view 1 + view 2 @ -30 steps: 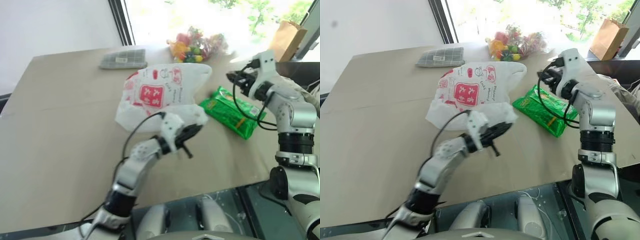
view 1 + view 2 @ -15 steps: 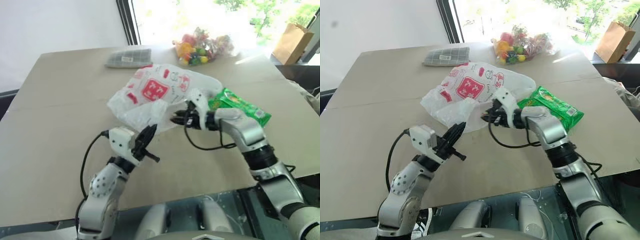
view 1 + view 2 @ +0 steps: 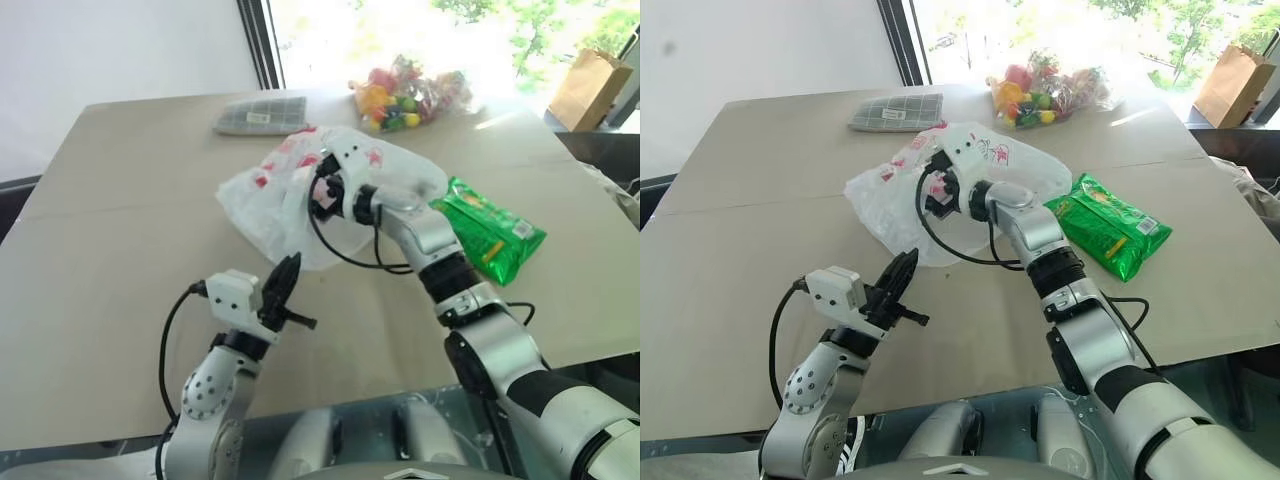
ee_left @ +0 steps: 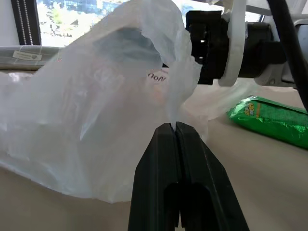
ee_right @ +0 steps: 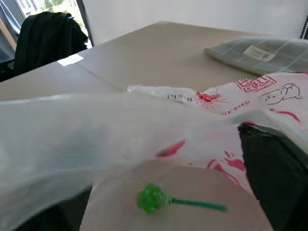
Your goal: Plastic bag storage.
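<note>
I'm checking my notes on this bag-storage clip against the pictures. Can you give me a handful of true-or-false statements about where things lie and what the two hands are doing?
1. The left hand is shut on a fold of the plastic bag. True.
2. The green snack packet lies inside the plastic bag. False: it lies on the table beside the bag, on the robot's right.
3. The right hand is up against the plastic bag. True.
4. The grey checked cloth covers the clear bag of colourful round items. False: they lie apart at the table's far edge.
5. The brown paper bag stands on the table. False: it stands beyond the table.
</note>
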Motion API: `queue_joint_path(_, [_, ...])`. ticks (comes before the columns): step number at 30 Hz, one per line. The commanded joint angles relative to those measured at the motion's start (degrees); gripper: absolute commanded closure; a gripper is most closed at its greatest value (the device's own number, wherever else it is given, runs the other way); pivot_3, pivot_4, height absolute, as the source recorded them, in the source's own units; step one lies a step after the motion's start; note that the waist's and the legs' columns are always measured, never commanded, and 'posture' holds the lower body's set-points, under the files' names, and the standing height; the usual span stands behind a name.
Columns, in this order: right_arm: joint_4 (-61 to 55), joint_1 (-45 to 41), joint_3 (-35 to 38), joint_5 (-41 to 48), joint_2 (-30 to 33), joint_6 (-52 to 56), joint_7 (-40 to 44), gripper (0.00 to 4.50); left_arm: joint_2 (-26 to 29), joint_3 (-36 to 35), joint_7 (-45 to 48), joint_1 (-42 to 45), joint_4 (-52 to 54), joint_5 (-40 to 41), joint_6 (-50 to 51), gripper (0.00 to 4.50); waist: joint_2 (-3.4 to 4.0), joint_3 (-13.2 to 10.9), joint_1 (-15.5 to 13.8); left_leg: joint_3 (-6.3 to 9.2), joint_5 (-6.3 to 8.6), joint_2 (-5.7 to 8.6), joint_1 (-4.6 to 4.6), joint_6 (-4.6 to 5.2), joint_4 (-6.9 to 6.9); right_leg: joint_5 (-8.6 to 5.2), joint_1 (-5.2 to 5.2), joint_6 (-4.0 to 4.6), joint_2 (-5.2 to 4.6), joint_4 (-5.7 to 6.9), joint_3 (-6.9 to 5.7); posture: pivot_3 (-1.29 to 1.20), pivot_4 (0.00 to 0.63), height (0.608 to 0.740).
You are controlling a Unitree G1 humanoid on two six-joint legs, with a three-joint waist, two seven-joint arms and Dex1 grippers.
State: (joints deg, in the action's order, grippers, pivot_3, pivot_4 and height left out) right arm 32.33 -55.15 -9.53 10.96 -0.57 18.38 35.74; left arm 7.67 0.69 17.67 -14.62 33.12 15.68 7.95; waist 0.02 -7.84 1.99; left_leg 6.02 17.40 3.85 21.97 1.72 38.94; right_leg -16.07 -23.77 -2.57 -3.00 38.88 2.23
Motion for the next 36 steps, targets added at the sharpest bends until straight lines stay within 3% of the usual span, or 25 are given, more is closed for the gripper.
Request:
queue_joint_path(1, [-10.5, 6.4, -2.1, -0.1, 6.4, 2.4, 7.2, 0.07, -0.5, -1.2, -1.0, 0.5, 0.9, 1.1, -1.1, 4.50, -0.02, 0.0, -0.5, 0.04, 0.00, 0.00, 0.02, 0.00, 0.00, 0.00, 0.00, 0.00, -0.02, -0.02, -0.05, 0.00, 0.150, 0.740])
queue_joint_path(7, [-29.8, 16.3, -0.1, 5.2, 20.9, 11.8, 16.4, 0.07, -2.2, -4.8, -3.0, 2.6, -1.9, 4.6, 0.2, 4.50, 0.03, 0.0, 0.1, 0.03, 0.00, -0.03, 0.03, 0.01, -0.01, 0.00, -0.01, 0.00, 0.01, 0.03, 0.01, 0.00, 0.150, 0.740])
queue_joint_path(10, [-38.3, 20.0, 7.1, 10.3, 26.4, 12.7, 17.2, 0.07, -2.3, -5.1, -3.0, 3.4, -3.0, 5.7, 1.0, 4.50, 0.02, 0.0, 0.1, 0.03, 0.01, -0.07, 0.01, 0.01, -0.07, 0.00, 0.00, 0.00, 0.05, 0.01, 0.02, 0.00, 0.150, 0.740])
queue_joint_path(15, [-36.9, 23.0, 15.6, 6.8, 34.7, 12.7, 9.7, 0.07, -1.8, -4.7, -2.4, 4.3, -3.9, 6.0, 1.6, 4.50, -0.02, 0.0, -0.6, 0.00, 0.01, -0.02, -0.03, 0.02, -0.05, 0.00, 0.09, -0.01, 0.00, -0.02, 0.05, 0.00, 0.150, 0.740])
queue_joint_path(20, [-38.4, 32.3, 16.6, 3.7, 43.6, 12.6, 10.5, 0.07, -1.4, -3.4, -1.6, 5.0, -4.6, 5.5, 1.6, 4.50, -0.06, -0.1, -2.0, 0.02, 0.01, -0.04, 0.01, 0.02, -0.07, 0.00, 0.07, 0.00, 0.00, -0.07, 0.00, 0.00, 0.150, 0.740])
queue_joint_path(27, [-45.7, 45.6, 16.8, -0.8, 46.1, 8.0, 7.2, 0.07, -0.8, -3.3, -1.1, 5.8, -5.9, 5.6, 1.2, 4.50, -0.06, -0.1, -1.7, -0.12, 0.01, -0.07, -0.06, 0.02, -0.08, 0.00, 0.09, -0.01, 0.03, -0.02, 0.13, 0.00, 0.150, 0.740])
queue_joint_path(36, [-46.8, 54.0, 10.0, -21.8, 45.3, -5.4, -8.6, 0.07, -0.4, -1.8, 0.1, 6.3, -6.5, 5.5, 1.4, 4.50, -0.07, -0.1, -2.0, -0.12, 0.00, -0.07, -0.12, 0.01, -0.06, 0.00, 0.16, -0.02, 0.05, -0.02, 0.12, 0.00, 0.150, 0.740])
